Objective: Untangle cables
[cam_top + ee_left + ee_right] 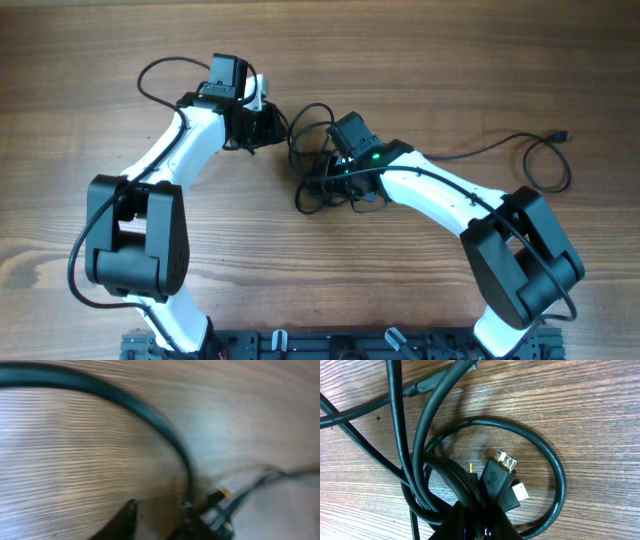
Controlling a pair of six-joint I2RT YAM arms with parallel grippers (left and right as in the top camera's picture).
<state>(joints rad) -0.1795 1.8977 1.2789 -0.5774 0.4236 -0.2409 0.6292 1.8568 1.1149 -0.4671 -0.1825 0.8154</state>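
The cables [318, 165] lie as a tangle of thin black loops at the table's middle. One strand runs right to a loop [545, 165] and a plug end [563, 135]. My right gripper [338, 178] sits on the tangle. In the right wrist view its fingers [482, 522] are shut on a bunch of cables [445, 435], with two plug ends [501, 467] just above them. My left gripper [262, 125] is at the tangle's left edge. In the blurred left wrist view its fingers [156, 516] stand apart over bare wood, and a cable [165, 430] arcs down to the right finger.
The table is brown wood [450, 60]. The left arm's own thicker wire [150, 75] loops at the back left. A black rail [330, 345] runs along the front edge between the arm bases.
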